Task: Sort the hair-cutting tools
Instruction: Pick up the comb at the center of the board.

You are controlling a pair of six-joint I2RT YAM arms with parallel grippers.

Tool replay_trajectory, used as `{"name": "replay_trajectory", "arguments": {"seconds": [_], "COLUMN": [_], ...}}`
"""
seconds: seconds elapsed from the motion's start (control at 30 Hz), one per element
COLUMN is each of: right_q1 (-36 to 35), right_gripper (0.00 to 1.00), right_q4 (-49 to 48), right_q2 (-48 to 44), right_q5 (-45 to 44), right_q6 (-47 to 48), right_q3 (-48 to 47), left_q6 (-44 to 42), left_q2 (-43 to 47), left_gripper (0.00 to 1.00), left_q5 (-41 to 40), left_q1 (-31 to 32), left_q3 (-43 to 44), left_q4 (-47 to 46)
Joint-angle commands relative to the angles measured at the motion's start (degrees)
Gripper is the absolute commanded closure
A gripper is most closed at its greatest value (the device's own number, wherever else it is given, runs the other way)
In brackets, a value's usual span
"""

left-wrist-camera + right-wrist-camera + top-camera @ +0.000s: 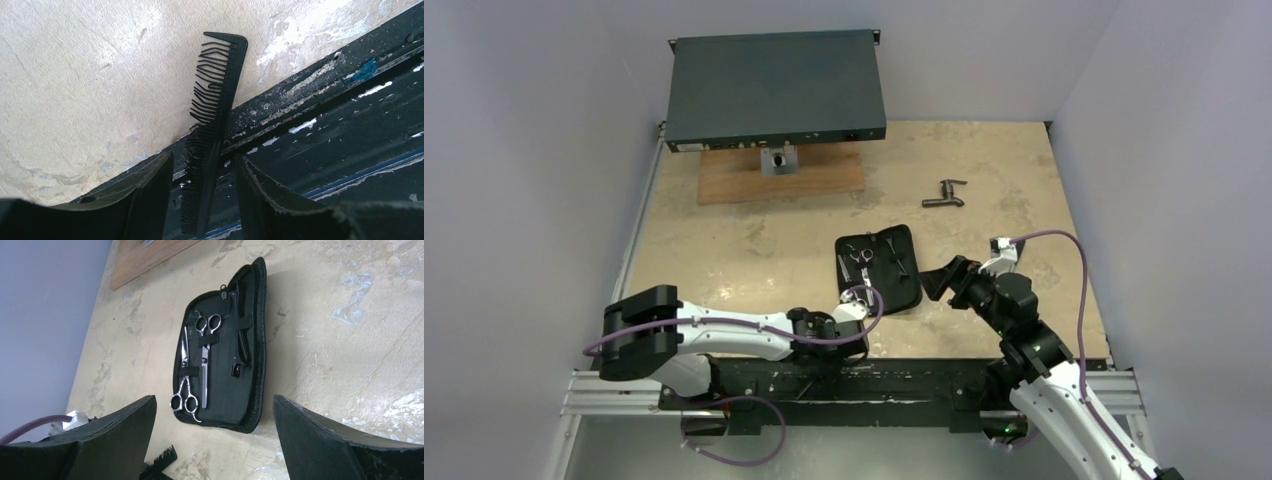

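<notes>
A slim black comb (216, 115) lies across the table's near edge, partly on the black rail. My left gripper (202, 165) is open with a finger on each side of the comb's lower end, gaps on both sides; in the top view it (854, 335) sits at the near edge. An open black case (260, 315) holds two silver scissors (205, 360) and a thin black clip (241, 340); the case also shows in the top view (906, 285). My right gripper (215, 440) is open and empty, just right of the case. The comb tip (164, 459) shows below.
A dark metal T-shaped fitting (944, 193) lies on the table at the back right. A dark flat box (774, 88) rests over a wooden board (824, 178) at the back. The black mounting rail (904, 380) runs along the near edge.
</notes>
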State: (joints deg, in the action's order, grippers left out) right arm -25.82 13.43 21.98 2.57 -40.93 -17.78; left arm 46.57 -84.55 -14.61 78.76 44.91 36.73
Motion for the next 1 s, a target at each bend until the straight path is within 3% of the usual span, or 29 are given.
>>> {"name": "replay_trajectory", "arguments": {"seconds": [0.0,0.17,0.4,0.7,0.87,0.97], "right_q1": [0.02,0.03,-0.01,0.02,0.02,0.07], "right_gripper": [0.13,0.13,0.13,0.13,0.13,0.13], "right_q4": [0.31,0.11,0.03,0.16,0.82,1.55], "right_q2": [-0.27,-0.19,-0.20,-0.38,-1.03,-1.76], "right_q5": [0.85,0.95,0.87,0.86,0.86,0.75], "right_q6": [0.25,0.15,-0.03,-0.07,-0.03,-0.10], "right_q3": [-2.42,-2.26,-2.16,-2.26,-2.72,-3.19], "left_q6": [2.41,3.77,4.45,4.11,3.68,2.71], "left_q2": [-0.84,4.72,4.16,5.70,11.45,15.99], "left_gripper": [0.51,0.50,0.54,0.78,1.00,1.00], "left_q5": [-2.65,-1.24,1.02,0.37,-2.06,-4.62], "left_q1": [-0.98,-3.08,-3.70,-3.71,-3.62,-3.62], "left_q3": [-2.08,-6.39,-7.49,-6.40,-3.70,-0.26], "left_q4": [-2.29,-5.51,-8.84,-6.74,-1.31,3.90]}}
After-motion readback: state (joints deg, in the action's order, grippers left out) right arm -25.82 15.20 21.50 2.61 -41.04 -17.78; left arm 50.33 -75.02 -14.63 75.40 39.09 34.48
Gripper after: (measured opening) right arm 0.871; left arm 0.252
